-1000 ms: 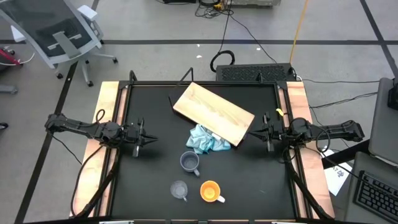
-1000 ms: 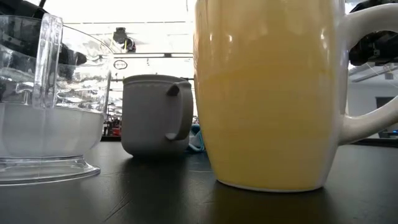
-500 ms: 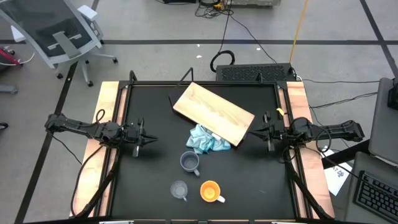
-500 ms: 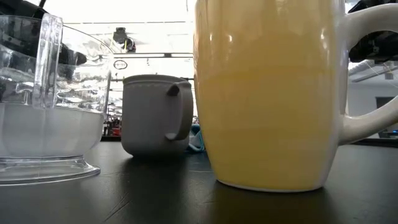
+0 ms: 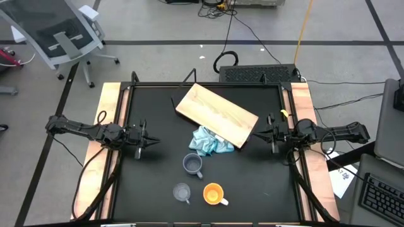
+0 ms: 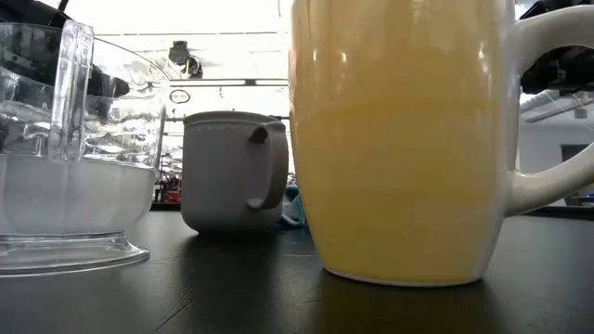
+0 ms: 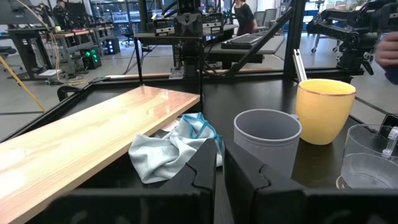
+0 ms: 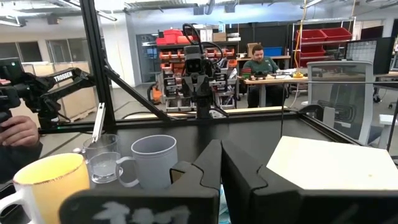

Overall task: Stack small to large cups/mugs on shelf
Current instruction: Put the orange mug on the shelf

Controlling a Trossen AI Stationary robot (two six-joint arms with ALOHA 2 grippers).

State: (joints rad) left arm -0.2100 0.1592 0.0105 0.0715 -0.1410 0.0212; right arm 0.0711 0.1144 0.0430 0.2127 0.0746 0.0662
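Note:
On the black table the orange mug [image 5: 213,193] with its white handle, the clear cup [image 5: 182,192] and the grey-blue mug [image 5: 192,164] stand upright near the near edge. The light-wood shelf [image 5: 216,113] lies slantwise toward the far side, its near corner over a light blue cloth [image 5: 210,142]. My left gripper [image 5: 148,142] hovers shut at the table's left side, and my right gripper [image 5: 262,133] hovers shut at the right side beside the shelf's corner. The left wrist view shows the shelf [image 7: 81,143], cloth [image 7: 174,149] and all three cups ahead of the left gripper [image 7: 219,180].
A raised frame [image 5: 126,120] rims the table with wooden side strips [image 5: 104,113]. Open black surface lies between each gripper and the cups. In the right wrist view a person's hand [image 8: 18,134] shows beyond the table, and another person [image 8: 261,65] sits far back.

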